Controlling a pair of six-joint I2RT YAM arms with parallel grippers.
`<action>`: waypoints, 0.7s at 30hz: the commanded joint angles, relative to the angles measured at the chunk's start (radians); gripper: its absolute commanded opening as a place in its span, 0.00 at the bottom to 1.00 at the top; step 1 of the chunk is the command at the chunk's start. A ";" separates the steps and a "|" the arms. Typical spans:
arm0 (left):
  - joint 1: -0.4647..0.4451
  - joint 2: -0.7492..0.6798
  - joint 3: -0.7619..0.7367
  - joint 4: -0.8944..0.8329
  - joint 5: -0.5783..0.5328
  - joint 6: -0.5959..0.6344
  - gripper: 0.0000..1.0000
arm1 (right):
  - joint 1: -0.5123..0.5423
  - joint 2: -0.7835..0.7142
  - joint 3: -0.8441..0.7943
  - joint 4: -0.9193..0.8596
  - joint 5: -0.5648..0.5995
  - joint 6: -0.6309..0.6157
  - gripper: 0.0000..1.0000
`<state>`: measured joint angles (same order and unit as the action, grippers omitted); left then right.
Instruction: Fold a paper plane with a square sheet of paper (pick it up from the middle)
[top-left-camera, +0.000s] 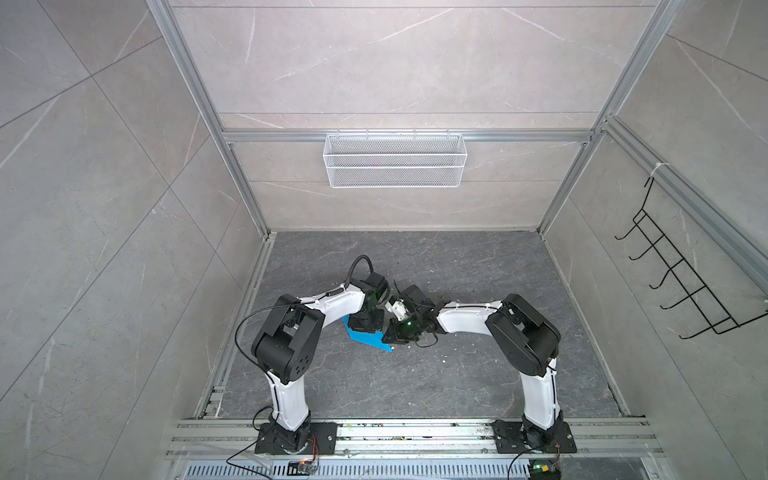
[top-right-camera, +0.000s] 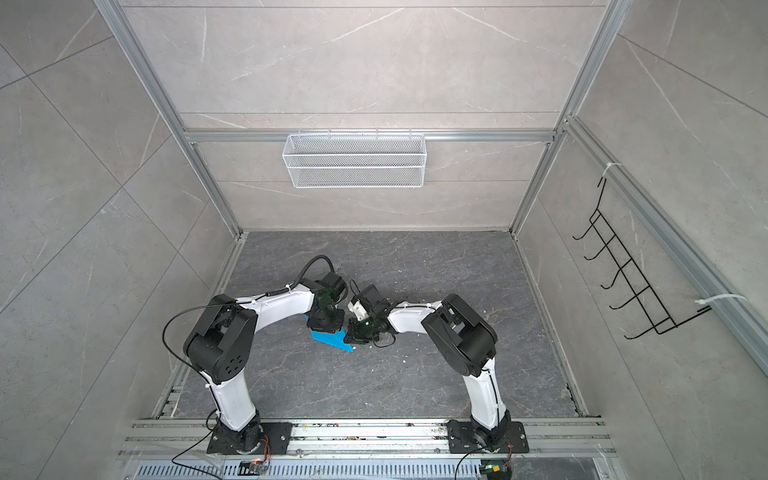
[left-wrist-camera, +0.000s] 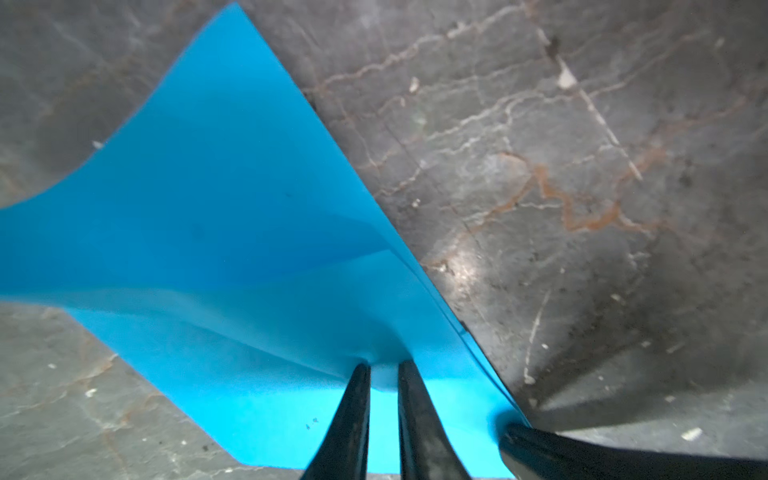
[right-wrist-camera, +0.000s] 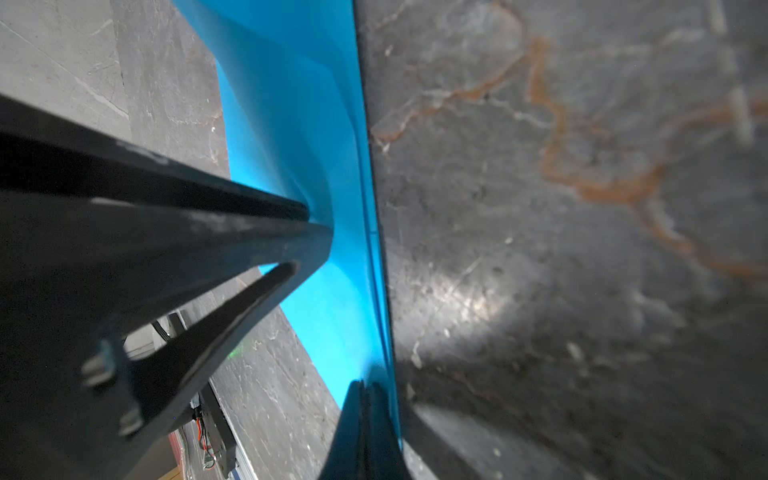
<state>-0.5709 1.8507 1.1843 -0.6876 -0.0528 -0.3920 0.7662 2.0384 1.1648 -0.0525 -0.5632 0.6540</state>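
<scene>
Grey tiled walls (top-left-camera: 83, 208), dark stone counter (top-left-camera: 415, 382). Left hand (left-wrist-camera: 384, 368) is closing on the blue paper (left-wrist-camera: 249, 208); right hand (right-wrist-camera: 365, 386), closed tight, touches its edge.

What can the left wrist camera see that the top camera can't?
Only the left wrist view shows the layered folds in the thin bright blue paper sheet and the left gripper tips touching it. Only a top view shows the white mesh basket and the black wire hook rack. Both show that paper sheet lying on the grey marble table.
</scene>
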 joint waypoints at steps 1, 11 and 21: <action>0.006 0.028 0.026 -0.049 -0.066 -0.015 0.18 | 0.000 0.077 -0.041 -0.122 0.100 -0.011 0.03; 0.047 0.053 0.015 -0.044 -0.099 -0.004 0.17 | 0.001 0.078 -0.046 -0.119 0.101 -0.013 0.04; 0.104 0.083 0.015 -0.028 -0.163 0.006 0.16 | 0.000 0.082 -0.048 -0.120 0.098 -0.013 0.03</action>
<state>-0.5037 1.8763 1.2129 -0.7021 -0.1085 -0.3927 0.7662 2.0388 1.1645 -0.0517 -0.5632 0.6540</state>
